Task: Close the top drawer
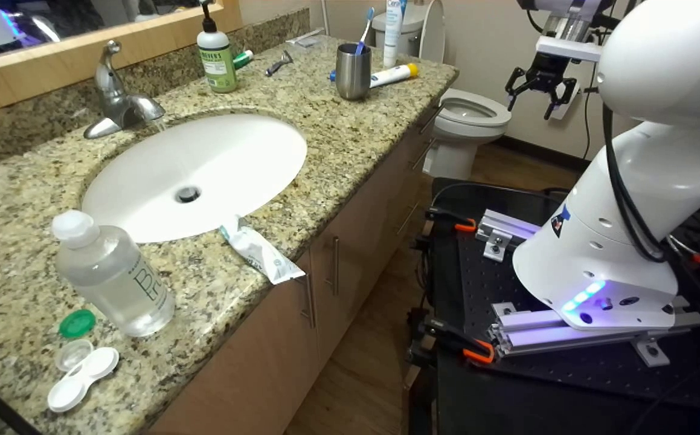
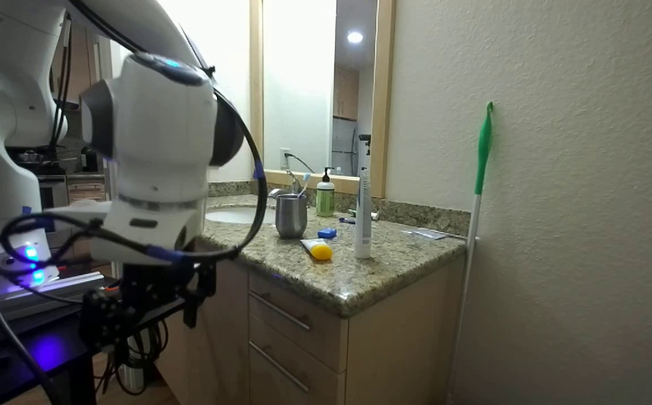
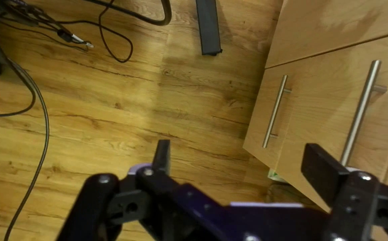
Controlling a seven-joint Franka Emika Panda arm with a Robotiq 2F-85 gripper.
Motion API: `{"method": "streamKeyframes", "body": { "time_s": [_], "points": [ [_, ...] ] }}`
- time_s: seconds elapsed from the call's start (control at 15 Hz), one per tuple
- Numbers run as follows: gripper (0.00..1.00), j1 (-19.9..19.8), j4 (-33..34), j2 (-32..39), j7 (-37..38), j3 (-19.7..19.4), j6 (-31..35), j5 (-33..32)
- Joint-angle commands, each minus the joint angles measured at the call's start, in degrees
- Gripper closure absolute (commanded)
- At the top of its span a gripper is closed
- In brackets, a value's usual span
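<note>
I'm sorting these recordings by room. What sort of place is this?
A bathroom, probably in a home: there is a toilet, an oval sink set into a granite-look countertop, and a toothbrush in a metal tumbler.

In an exterior view, the soap bottle [image 1: 218, 65] bore the name "MEYER'S", and the upright tube [image 1: 392, 33] read "Cera" — anything further was illegible. The clear bottle [image 1: 117, 279] showed a large "P" — the letters after it were unclear. Print on the flat tube [image 1: 262, 252] could not be made out.
</note>
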Motion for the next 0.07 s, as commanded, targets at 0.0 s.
{"method": "streamKeyframes", "body": {
  "time_s": [0.0],
  "points": [
    [0.0,-1.23,-1.14,-2.27,-0.04,0.85,-0.15,-0.7]
  ]
}}
